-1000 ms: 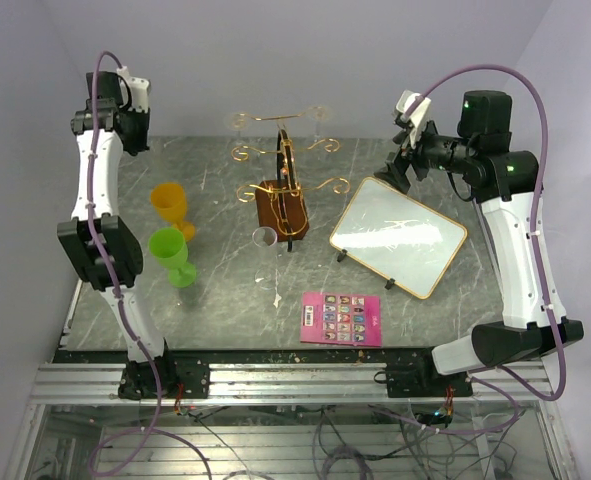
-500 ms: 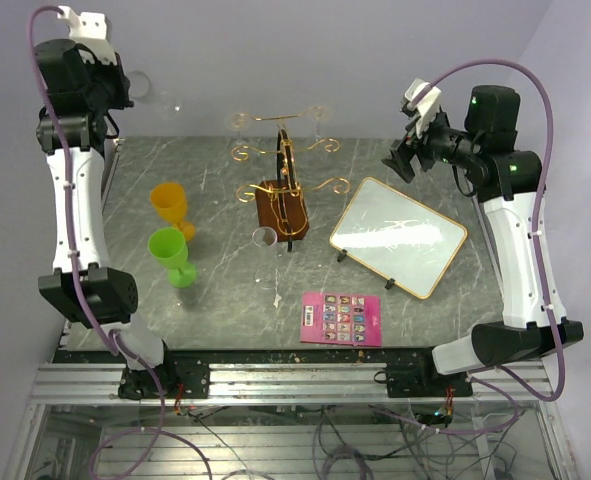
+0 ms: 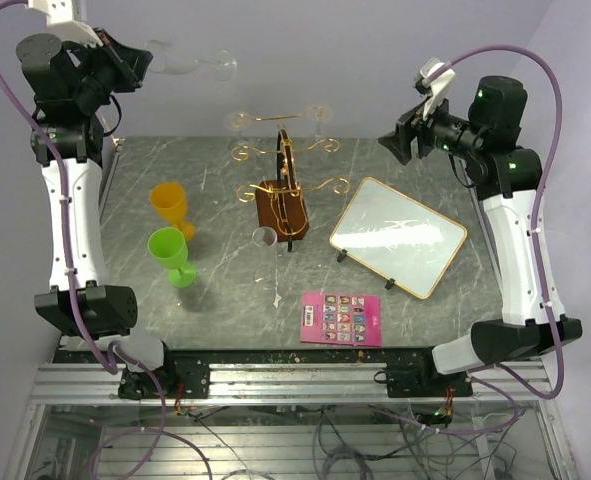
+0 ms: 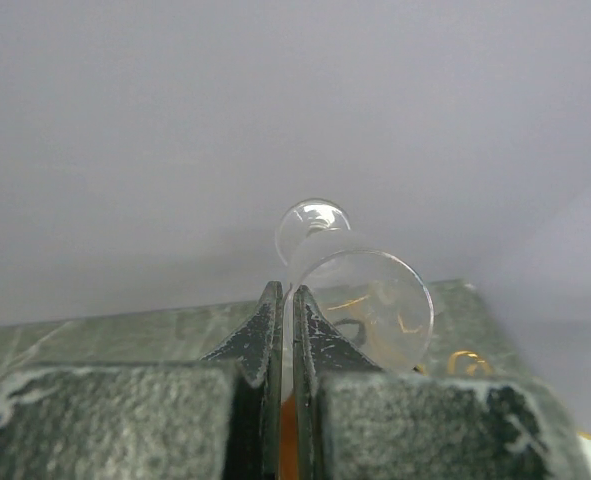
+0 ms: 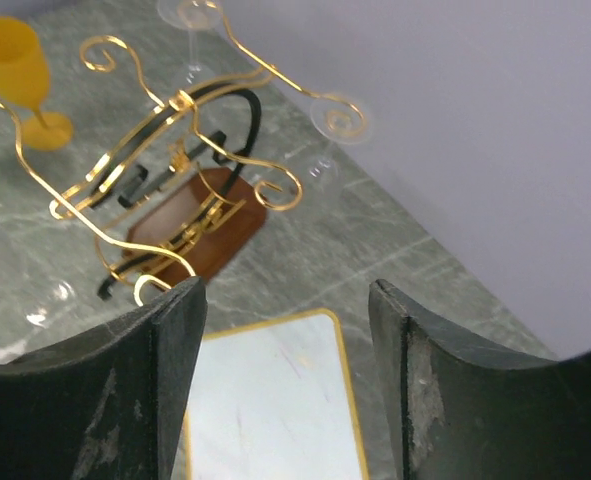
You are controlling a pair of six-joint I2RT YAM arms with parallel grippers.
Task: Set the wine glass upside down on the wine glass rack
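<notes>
Orange cup (image 3: pixel 170 205), green cup (image 3: pixel 170 252), whiteboard (image 3: pixel 398 236), pink card (image 3: pixel 342 319) on table (image 3: pixel 225 290).

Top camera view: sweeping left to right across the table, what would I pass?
First the green cup → gold wire rack → white board. The orange cup lines up with the green one, and the pink card spans rack and board, so I skip both.
</notes>
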